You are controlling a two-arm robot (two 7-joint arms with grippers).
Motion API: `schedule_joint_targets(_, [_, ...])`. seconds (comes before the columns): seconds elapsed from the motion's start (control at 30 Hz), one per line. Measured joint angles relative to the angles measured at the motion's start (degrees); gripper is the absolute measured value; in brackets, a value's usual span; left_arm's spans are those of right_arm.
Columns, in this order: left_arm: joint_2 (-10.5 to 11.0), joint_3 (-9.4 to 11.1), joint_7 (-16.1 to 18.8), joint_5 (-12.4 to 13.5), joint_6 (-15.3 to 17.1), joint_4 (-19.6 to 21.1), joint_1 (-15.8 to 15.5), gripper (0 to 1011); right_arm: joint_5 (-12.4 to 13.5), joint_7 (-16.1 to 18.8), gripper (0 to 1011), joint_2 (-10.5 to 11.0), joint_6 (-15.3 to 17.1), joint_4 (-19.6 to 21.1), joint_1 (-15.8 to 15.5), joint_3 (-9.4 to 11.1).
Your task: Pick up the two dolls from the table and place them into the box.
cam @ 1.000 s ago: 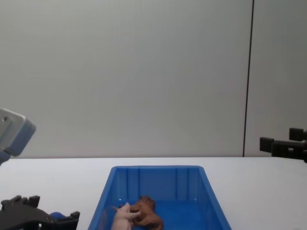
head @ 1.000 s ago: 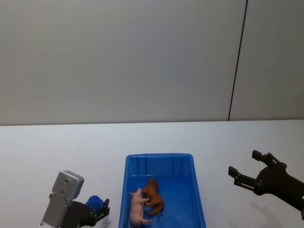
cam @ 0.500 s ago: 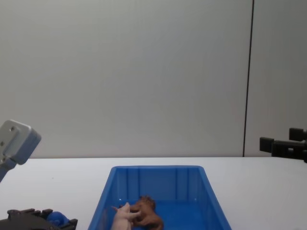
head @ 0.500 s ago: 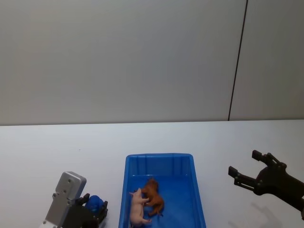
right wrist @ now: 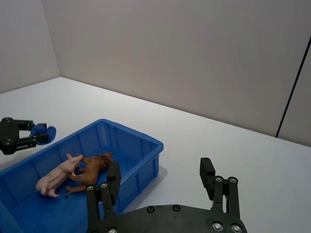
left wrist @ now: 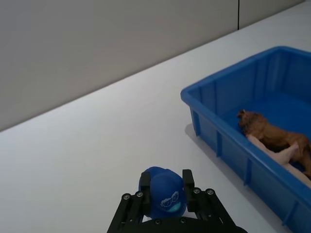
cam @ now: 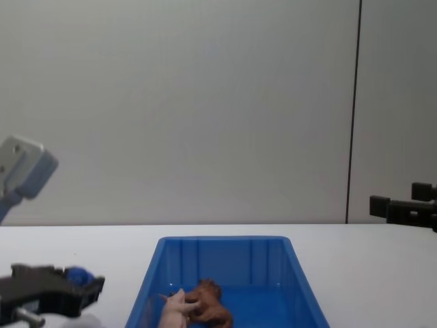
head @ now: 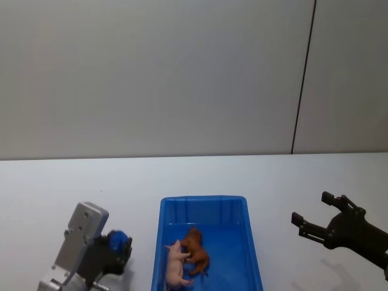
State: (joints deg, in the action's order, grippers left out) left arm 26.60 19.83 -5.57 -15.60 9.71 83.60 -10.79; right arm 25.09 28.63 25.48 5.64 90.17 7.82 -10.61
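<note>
Beside box, left gripper clamping blue toy

Pig and lion lie touching inside the box.

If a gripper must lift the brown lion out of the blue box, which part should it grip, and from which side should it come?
Probably the lion's torso, from above. It lies on its side on the box floor, touching the pig. The walls block side approaches, and legs and tail look too thin.
</note>
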Motion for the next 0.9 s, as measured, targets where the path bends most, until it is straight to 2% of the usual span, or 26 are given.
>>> schedule_joint_targets(0.3, [0.15,-0.76,0.29,2.31,0.01,3.93,-1.25,321,0.0,0.0,1001,0.0,0.0,0.0,0.0,0.0])
schedule_joint_targets(0.5, [-1.28,-0.44,-0.96,4.03,-0.57,5.48,-2.92,292,0.0,0.0,1001,0.0,0.0,0.0,0.0,0.0])
schedule_joint_targets(0.73, [-4.6,1.27,-3.13,5.15,-1.7,5.13,-5.21,257,0.0,0.0,1001,0.0,0.0,0.0,0.0,0.0])
schedule_joint_targets(0.9, [-7.31,2.84,-4.65,5.6,-2.61,3.62,-6.74,411,0.0,0.0,1001,0.0,0.0,0.0,0.0,0.0])
